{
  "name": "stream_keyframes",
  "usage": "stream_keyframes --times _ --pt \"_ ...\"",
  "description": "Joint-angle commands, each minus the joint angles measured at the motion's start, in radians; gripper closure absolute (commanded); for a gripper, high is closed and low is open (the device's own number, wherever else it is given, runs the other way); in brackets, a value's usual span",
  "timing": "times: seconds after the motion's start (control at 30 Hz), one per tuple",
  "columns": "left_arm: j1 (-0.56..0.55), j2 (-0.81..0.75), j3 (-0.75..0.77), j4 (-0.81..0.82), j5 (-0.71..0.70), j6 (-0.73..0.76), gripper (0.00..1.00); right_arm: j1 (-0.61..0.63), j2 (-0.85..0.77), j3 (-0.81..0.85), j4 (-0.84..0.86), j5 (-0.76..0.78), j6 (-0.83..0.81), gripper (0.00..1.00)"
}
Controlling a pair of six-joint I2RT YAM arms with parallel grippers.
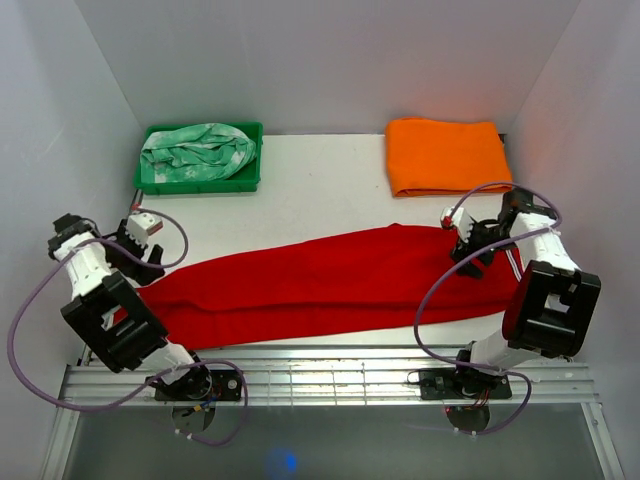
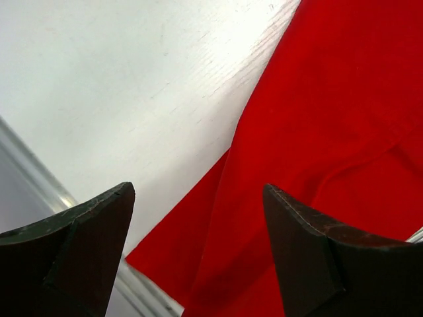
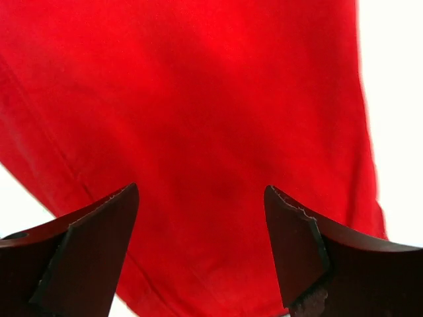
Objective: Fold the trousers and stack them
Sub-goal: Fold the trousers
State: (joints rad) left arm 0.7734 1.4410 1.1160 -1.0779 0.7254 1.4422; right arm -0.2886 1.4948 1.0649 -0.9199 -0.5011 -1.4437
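Trousers (image 1: 330, 280): bright red soft cloth with white stripes at the right end, laid out flat as one long band across the near half of the bench (image 1: 320, 190). The band runs on a slight slant, its left end close to the near edge and its right end further in. It is narrow at the left and broadens toward the right, where the right arm hides part of it. A faint crease line runs along its length. Surface is largely smooth, with shallow wrinkles only.

Left wrist view: two layers of red cloth show, the lower one stepping out past the upper, with its corner reaching the metal rail (image 1: 330, 375) at the bench edge.

Left end effector (image 1: 140, 250): positioned over the left end of the band, fingers spread wide, nothing between them.

Right end effector (image 1: 465, 240): positioned over the right end of the band, fingers likewise spread wide, red cloth lying below them and not gripped.

Other items: green tray (image 1: 150, 180) at the far left holding a crumpled mint green and white patterned cloth (image 1: 200, 150); folded orange cloth (image 1: 445, 155) at the far right. Both lie well apart from the trousers.
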Motion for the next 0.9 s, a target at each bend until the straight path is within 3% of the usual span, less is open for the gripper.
stream_keyframes --times 0.0,0.17,0.37,0.5,0.53,0.63,0.77,0.87 --pt "-0.091 0.071 0.028 0.081 -0.141 -0.27 0.12 0.058 0.051 -0.052 0.127 0.149 0.163 0.19" --pt "-0.167 0.157 0.002 0.073 -0.23 -0.295 0.13 0.066 0.142 -0.103 0.216 0.283 0.184 0.22" --pt "-0.284 0.223 -0.048 0.055 -0.205 -0.319 0.19 0.011 0.235 -0.066 0.236 0.349 0.235 0.24" --pt "-0.347 0.285 -0.039 0.12 -0.187 -0.384 0.5 -0.015 0.245 -0.086 0.253 0.36 0.226 0.24" --pt "-0.371 0.318 -0.009 0.163 -0.182 -0.434 0.66 -0.024 0.248 -0.088 0.263 0.361 0.238 0.24" --pt "-0.411 0.404 0.111 0.254 -0.169 -0.52 0.88 -0.047 0.286 -0.057 0.294 0.354 0.296 0.23" --pt "-0.451 0.47 0.282 0.303 -0.15 -0.637 0.97 -0.066 0.317 0.006 0.311 0.351 0.324 0.23" --pt "-0.468 0.458 0.352 0.254 -0.129 -0.634 0.91 -0.076 0.297 0.047 0.287 0.337 0.306 0.23"
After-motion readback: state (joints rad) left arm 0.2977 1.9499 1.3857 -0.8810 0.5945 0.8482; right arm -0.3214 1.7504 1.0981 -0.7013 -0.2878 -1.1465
